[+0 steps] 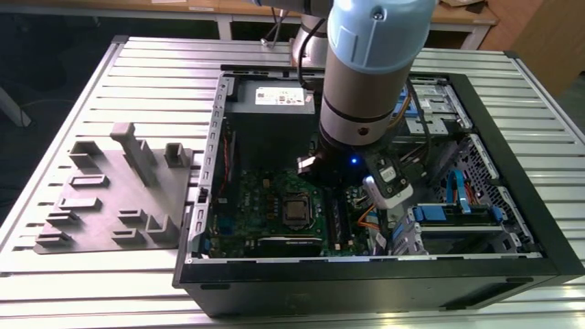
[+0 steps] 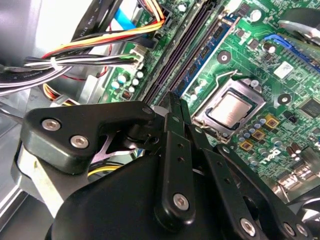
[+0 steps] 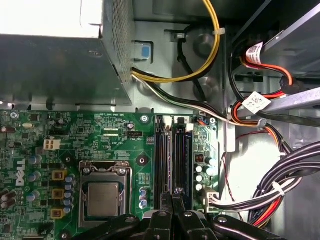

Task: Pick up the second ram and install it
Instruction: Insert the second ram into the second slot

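Inside the open computer case point(image 1: 366, 284), the gripper point(image 2: 172, 100) is held over the black memory slots point(image 3: 161, 160), its 2 fingers pressed together with nothing seen between them. The second ram point(image 2: 212, 48) is seen seated upright in a slot beside the processor socket point(image 2: 231, 107).

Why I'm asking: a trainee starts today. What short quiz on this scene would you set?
1. True or false: a cooler covers the processor.
2. The gripper hangs over: A) the black memory slots; B) the grey rack on the table; C) the drive bay.
3. What colour is the cable looping beside the power supply?
Key: 1 false; 2 A; 3 yellow.
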`<state>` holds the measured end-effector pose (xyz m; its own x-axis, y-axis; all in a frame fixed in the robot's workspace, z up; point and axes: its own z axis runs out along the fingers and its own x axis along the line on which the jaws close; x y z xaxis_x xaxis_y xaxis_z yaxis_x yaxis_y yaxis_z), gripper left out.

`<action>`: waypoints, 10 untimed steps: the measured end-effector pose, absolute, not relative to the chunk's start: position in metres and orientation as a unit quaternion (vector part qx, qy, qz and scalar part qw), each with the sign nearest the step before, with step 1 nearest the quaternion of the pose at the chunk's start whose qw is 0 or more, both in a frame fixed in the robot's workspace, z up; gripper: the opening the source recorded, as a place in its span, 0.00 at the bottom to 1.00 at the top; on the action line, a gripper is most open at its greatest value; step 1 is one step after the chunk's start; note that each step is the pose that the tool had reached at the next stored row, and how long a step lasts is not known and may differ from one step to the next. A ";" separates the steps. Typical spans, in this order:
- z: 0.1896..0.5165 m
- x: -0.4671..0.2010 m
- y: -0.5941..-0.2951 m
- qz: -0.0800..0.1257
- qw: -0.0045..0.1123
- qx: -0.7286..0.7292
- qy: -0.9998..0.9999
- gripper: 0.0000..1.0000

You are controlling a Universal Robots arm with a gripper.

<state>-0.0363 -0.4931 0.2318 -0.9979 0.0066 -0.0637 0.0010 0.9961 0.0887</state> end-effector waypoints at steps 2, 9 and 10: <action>0.231 -0.037 -0.493 0.045 0.032 0.002 0.998 0.08; 0.229 -0.038 -0.493 0.045 0.032 0.002 0.998 0.08; 0.228 -0.038 -0.493 0.046 0.032 0.002 0.998 0.08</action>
